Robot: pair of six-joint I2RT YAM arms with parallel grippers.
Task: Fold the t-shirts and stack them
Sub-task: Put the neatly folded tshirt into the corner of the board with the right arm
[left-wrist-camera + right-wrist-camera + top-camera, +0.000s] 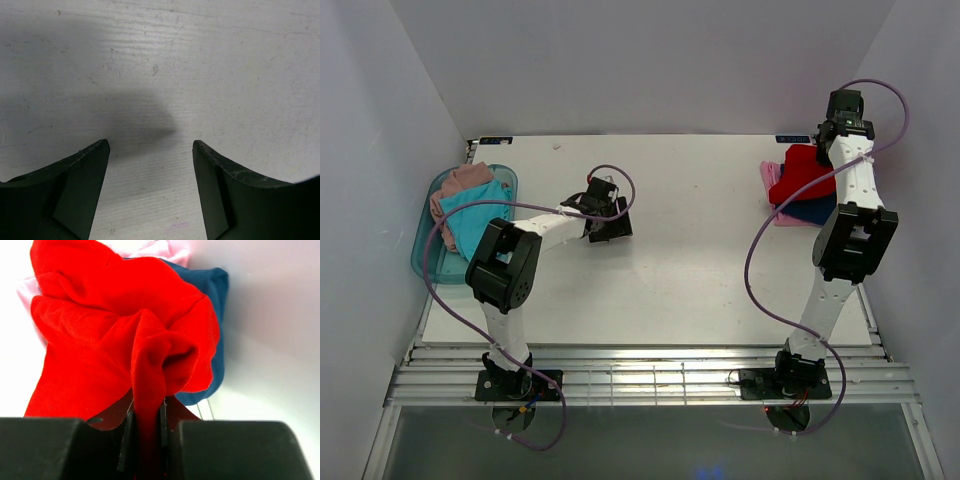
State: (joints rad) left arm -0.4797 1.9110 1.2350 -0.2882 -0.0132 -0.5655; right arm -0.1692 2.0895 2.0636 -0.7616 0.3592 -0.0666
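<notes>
At the left edge of the top view, a translucent teal tub (421, 256) sits on the white bench (700, 260). Two crumpled shirts lie in it: the dusty pink-beige shirt (460, 183) toward the upper end and the turquoise shirt (480, 222) just below, touching it and lying inside the tub's right rim.

Right of the tub and left of centre, the left gripper (608, 225) hangs low over bare bench, well apart from every shirt. In the left wrist view its dark fingers (80, 190) stand wide apart with nothing between them, only scuffed white surface and a soft shadow beneath the left gripper (150, 145).

In the upper right of the top view lies the other pile. The light pink shirt (769, 180) is at the bottom, its edge showing on the left; the navy shirt (817, 210) shows at the lower right; the red shirt (805, 172) is bunched on top.

The right gripper (826, 140) is at the upper right edge of this pile. In the right wrist view the right gripper (147, 425) is nearly closed and pinches a gathered fold of the red shirt (115, 315). Behind that fold the navy shirt (210, 290) shows at the right and the light pink shirt (155, 250) at the top.
</notes>
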